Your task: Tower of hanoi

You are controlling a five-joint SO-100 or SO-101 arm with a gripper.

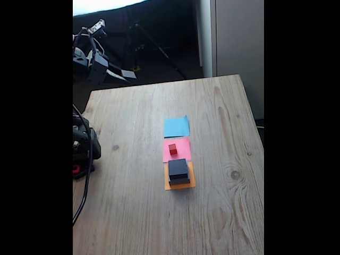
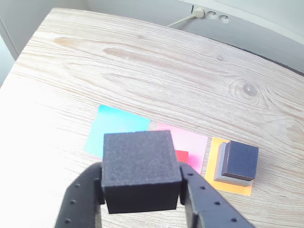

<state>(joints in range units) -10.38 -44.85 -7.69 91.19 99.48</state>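
We see a pale wooden table (image 1: 138,212) with clear grain and a few dark knots. Three paper squares lie flat on it in a touching row: a blue paper square (image 1: 176,127), a pink paper square (image 1: 178,149) and an orange paper square (image 1: 179,180). In the wrist view the same row shows as blue (image 2: 114,124), pink (image 2: 192,145), orange (image 2: 230,183). A dark cable (image 1: 85,180) seems to trail along the table's left edge in the fixed view.
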